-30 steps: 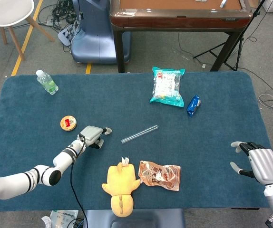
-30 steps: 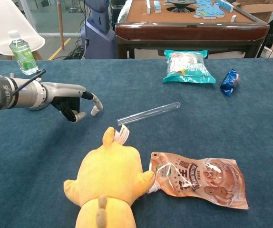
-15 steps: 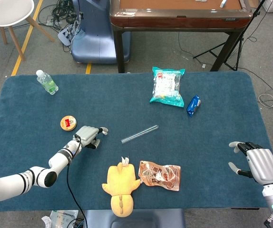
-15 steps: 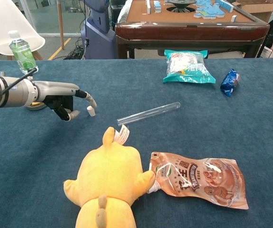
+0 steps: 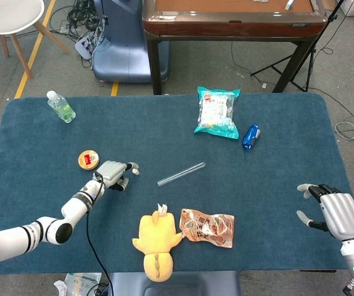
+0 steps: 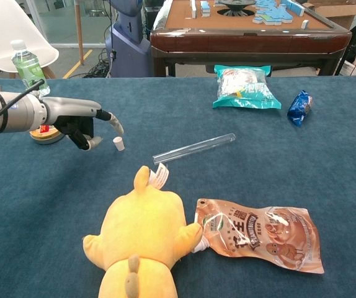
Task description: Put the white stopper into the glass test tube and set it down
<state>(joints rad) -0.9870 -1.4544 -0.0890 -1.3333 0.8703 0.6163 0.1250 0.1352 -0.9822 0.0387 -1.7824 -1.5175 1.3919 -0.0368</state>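
Table cover [image 6: 327,167]: dark blue cloth, matt, short napped pile. Test tube [image 6: 193,148]: clear glass, smooth, faint glints along its length. Stopper [image 6: 119,144]: white, matt, looks like plastic or rubber. Left hand [image 6: 82,124]: grey metal-look shell, dark fingers, satin sheen. Plush toy [image 6: 142,239]: yellow fuzzy fabric. Brown snack bag [image 6: 262,231]: glossy crinkled foil. Teal bag [image 6: 245,87]: shiny plastic film.

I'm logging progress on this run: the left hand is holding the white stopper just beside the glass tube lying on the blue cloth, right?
Not quite. In the chest view the white stopper stands on the blue cloth, apart from the left hand, which holds nothing. The glass tube does lie on the cloth nearby.
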